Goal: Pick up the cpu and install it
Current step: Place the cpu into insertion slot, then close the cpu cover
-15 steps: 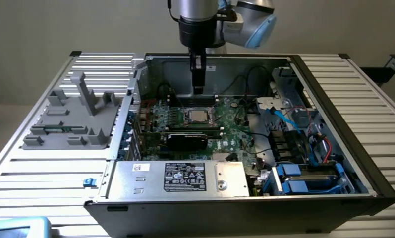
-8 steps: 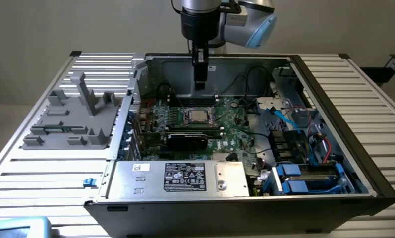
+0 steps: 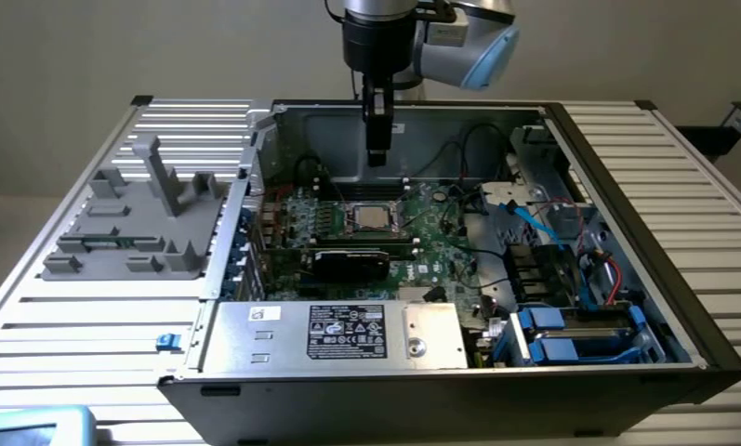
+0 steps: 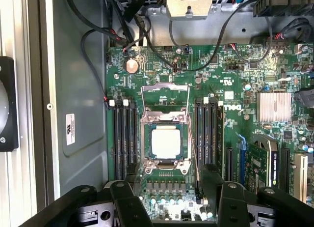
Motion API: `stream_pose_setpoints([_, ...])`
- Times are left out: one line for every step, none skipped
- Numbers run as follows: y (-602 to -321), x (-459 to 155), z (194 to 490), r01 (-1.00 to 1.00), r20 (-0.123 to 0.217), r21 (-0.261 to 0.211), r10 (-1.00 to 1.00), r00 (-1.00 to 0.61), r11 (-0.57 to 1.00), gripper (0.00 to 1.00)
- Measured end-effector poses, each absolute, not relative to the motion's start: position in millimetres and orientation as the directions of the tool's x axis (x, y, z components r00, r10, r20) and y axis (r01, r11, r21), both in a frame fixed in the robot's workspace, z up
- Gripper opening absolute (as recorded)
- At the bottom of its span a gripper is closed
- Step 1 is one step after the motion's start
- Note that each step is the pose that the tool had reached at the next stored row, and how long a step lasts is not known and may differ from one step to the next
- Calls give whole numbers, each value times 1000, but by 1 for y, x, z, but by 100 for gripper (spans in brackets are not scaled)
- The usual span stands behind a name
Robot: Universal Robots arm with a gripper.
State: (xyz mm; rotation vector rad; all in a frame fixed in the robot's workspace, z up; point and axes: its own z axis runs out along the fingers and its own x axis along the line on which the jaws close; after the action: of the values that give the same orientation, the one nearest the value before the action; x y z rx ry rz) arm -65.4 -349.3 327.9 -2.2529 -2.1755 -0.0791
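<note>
Exterior view gives me the whole open case [image 3: 321, 130], with one grey jig [image 3: 135, 223] off toward that view's left of my gripper [image 3: 377, 158]. Wrist view adds the close stuff: my two fingers [image 4: 122, 200] spread apart with nothing in them. The one cpu [image 4: 168, 142] sits in its socket [image 4: 145, 138] straight below me. Dark memory slots [image 4: 125, 138] crowd both sides of it, and there's open air above.
</note>
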Motion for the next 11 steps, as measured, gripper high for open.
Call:
stream_pose_setpoints([-349, -65, 328, 999, 42, 29, 999, 34, -36, 62])
stream_pose_setpoints([-349, -65, 328, 999, 42, 29, 999, 34, -35, 62])
stream_pose_setpoints([-349, -65, 328, 999, 42, 29, 999, 34, -35, 62])
stream_pose_setpoints([-349, -65, 328, 999, 42, 29, 999, 34, -35, 62])
stream_pose_setpoints([-349, -65, 328, 999, 42, 29, 999, 34, -36, 62])
stream_pose_setpoints([-349, -65, 328, 999, 42, 29, 999, 34, -35, 62])
stream_pose_setpoints([-349, -65, 328, 999, 42, 29, 999, 34, -35, 62])
stream_pose_setpoints([-349, -65, 328, 999, 42, 29, 999, 34, -35, 62])
stream_pose_setpoints([-349, -65, 328, 999, 42, 29, 999, 34, -35, 62])
stream_pose_setpoints([-349, -65, 328, 999, 42, 29, 999, 34, -36, 62])
stream_pose_setpoints([-349, -65, 328, 999, 42, 29, 999, 34, -35, 60])
